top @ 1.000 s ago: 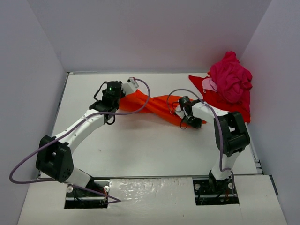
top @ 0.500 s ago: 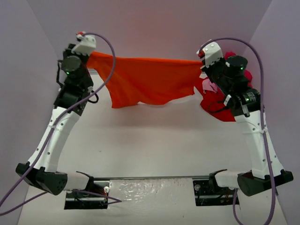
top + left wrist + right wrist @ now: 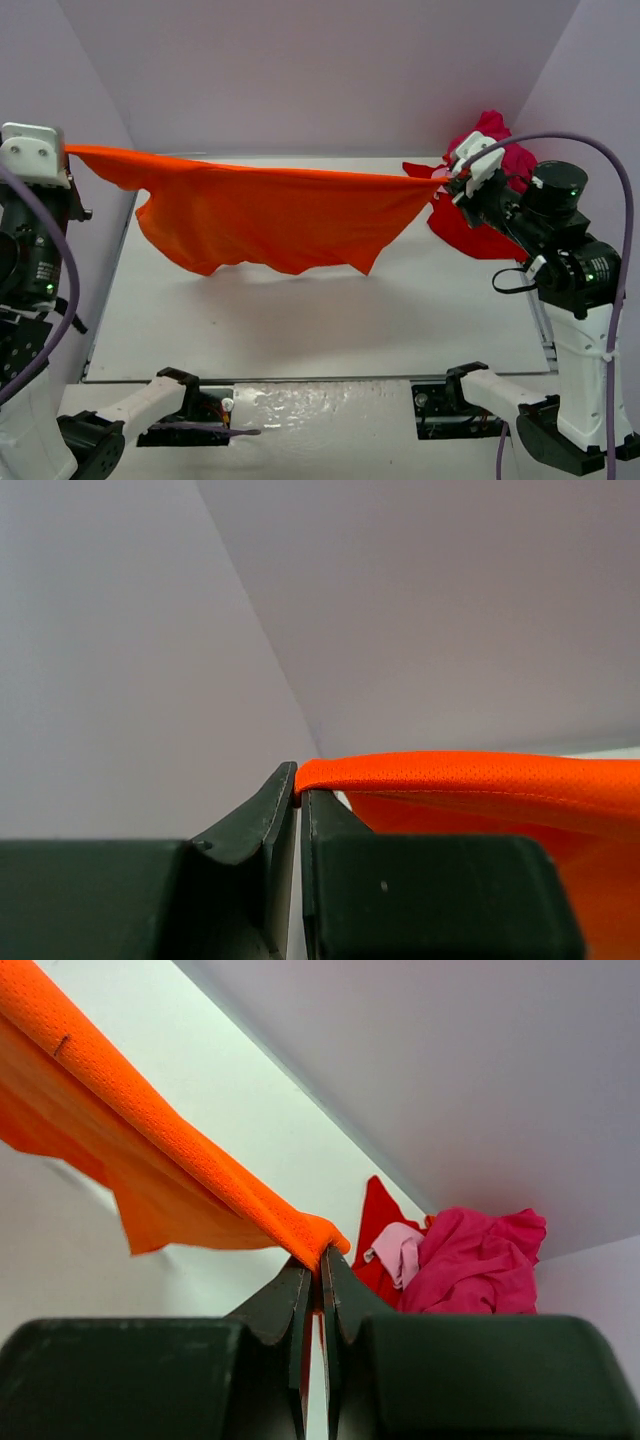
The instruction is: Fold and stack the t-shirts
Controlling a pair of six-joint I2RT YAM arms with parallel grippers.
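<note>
An orange-red t-shirt (image 3: pixel 270 215) hangs stretched wide in the air above the white table (image 3: pixel 300 320). My left gripper (image 3: pixel 66 150) is shut on its left corner, high at the left wall; the cloth (image 3: pixel 480 775) leaves the closed jaws to the right. My right gripper (image 3: pixel 447 178) is shut on the opposite corner (image 3: pixel 310 1232) at the right. A crumpled magenta-pink t-shirt (image 3: pixel 510 150) lies on a red t-shirt (image 3: pixel 470 230) at the table's far right corner; the right wrist view shows the pink one (image 3: pixel 470 1265) and the red one (image 3: pixel 385 1215) too.
Grey walls (image 3: pixel 320 70) enclose the table on three sides. Both arm bases (image 3: pixel 180 410) sit at the near edge.
Both arms have lifted and swung apart. The orange-red t-shirt went from a twisted bundle on the table to a sheet pulled taut in the air, stretched wider than half a second ago.
</note>
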